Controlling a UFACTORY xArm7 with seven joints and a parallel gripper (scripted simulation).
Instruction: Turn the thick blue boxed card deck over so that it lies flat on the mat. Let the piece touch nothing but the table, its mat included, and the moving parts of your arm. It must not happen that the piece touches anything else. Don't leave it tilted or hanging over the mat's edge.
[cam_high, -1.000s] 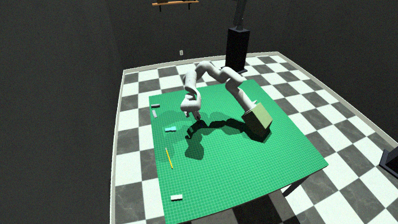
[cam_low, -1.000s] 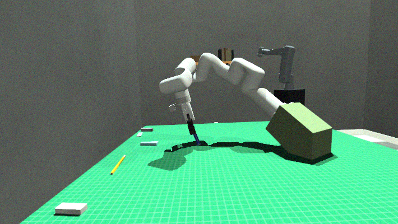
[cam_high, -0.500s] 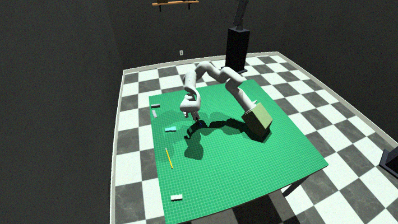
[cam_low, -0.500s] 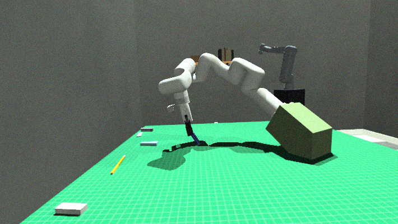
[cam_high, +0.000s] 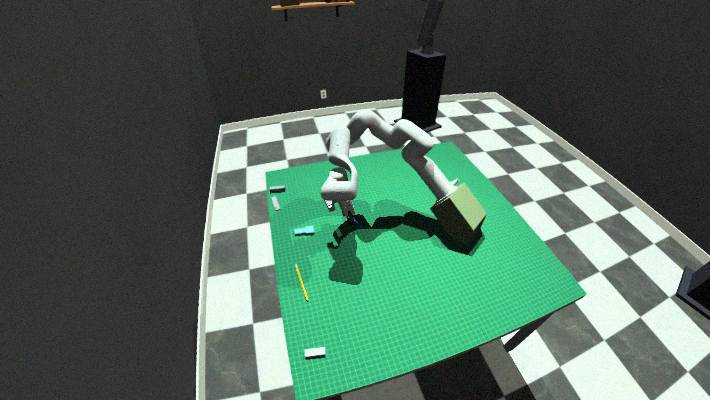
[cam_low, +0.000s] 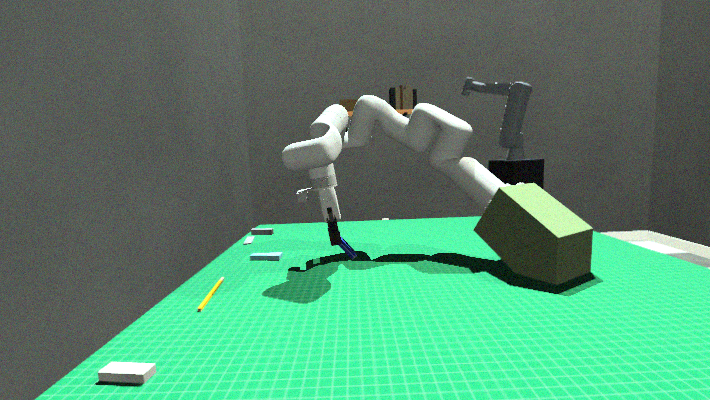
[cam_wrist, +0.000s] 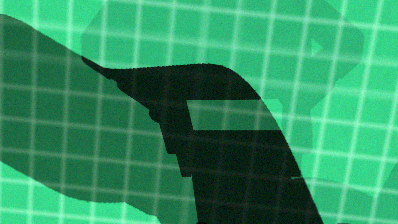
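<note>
"Where is the blue card deck (cam_high: 356, 222) (cam_low: 347, 248)?" asked the first observer.

"Below the arm's jaws (cam_high: 351, 219) (cam_low: 336, 243), at the far half of the table (cam_high: 425, 310) (cam_low: 400, 340) (cam_wrist: 350, 135), nearer its left edge than its right," said the second. "It leans at a slant — upper end up by the fingertips, lower end down at the green gridded top. So it does not lie flat."

"Do the jaws have it clamped?"

"They stand partway apart, more open than closed. Whether they grip the deck or merely touch it cannot be told; it is tiny in both outside views, and the wrist view shows mostly shadow over the grid."

"And the arm?"

"The white arm (cam_high: 367, 122) (cam_low: 372, 112) arches from an olive block (cam_high: 456, 212) (cam_low: 530, 235), which sits toward the right edge, tilted in its stance."

"What lies along the left edge?"

"A dark grey block (cam_high: 277, 189) (cam_low: 262, 231) near the far left corner, with a pale grey piece (cam_high: 275, 203) (cam_low: 249, 240) just beside it. Then a light blue piece (cam_high: 304, 230) (cam_low: 266, 256), and a yellow pencil (cam_high: 302, 283) (cam_low: 211, 294) farther along. A white block (cam_high: 315, 353) (cam_low: 127, 373) rests toward the near left corner — well apart from the deck."
</note>
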